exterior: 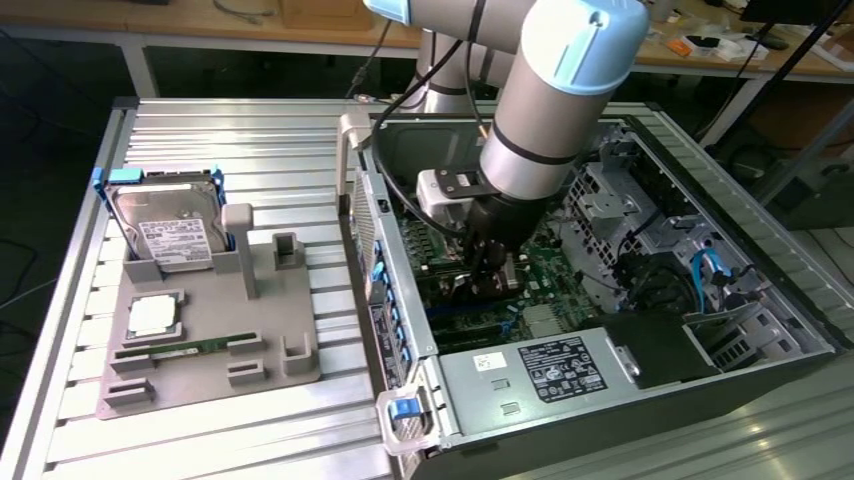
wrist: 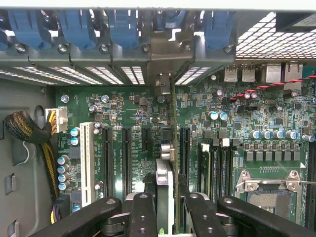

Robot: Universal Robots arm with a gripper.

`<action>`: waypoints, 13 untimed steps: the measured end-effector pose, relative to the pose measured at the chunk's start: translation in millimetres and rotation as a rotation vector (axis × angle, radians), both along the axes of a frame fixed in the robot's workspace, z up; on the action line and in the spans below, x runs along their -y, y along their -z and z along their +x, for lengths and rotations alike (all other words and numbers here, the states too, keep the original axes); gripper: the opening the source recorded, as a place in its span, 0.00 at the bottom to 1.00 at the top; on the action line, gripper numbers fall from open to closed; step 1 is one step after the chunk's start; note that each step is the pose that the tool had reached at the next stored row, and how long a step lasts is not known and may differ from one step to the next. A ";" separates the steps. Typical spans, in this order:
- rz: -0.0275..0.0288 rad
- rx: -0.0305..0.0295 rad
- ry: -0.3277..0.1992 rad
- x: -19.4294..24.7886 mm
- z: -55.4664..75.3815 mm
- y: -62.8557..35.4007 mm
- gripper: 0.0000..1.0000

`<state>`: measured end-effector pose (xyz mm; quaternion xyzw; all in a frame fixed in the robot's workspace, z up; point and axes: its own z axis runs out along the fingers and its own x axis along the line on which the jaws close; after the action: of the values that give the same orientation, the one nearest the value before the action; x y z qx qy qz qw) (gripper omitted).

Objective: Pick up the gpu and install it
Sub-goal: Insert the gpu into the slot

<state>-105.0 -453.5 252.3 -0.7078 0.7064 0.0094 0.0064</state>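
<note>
The gripper [wrist: 165, 207] is lowered into the open computer case [exterior: 747, 250], its black fingers [wrist: 143, 212] closed on the gpu [wrist: 166, 190], which stands on edge between them as a thin card seen end-on, its pale edge strip facing the wrist camera. The card's far end runs straight ahead of the gripper toward the case's rear wall, where a metal bracket [wrist: 163, 84] sits in line with it between the perforated slot covers [wrist: 123, 75]. Directly under the gripper lies the green motherboard [wrist: 237, 128]; black expansion slots [wrist: 126, 160] lie to one side of the held card and another black slot just beside it on the other, with the memory slots [wrist: 217, 163] and the silver processor socket [wrist: 269, 190] further out on that side. Whether the card's lower edge touches a slot cannot be told. In the exterior view, well away from the gripper toward that view's left, a grey holder tray [exterior: 200, 345] on the ribbed metal worktop [exterior: 240, 130] carries a hard drive with blue frame [exterior: 167, 225] and a green memory stick [exterior: 187, 347]
</note>
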 end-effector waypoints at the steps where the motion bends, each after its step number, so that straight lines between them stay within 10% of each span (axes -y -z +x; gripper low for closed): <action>1: 0.0001 0.0000 0.000 0.0 0.0 -0.1 0.27; 13: 0.0000 -0.0001 0.000 0.0 0.0 -0.3 0.27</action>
<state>-105.0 -453.6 252.6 -0.7078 0.7063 0.0094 0.0064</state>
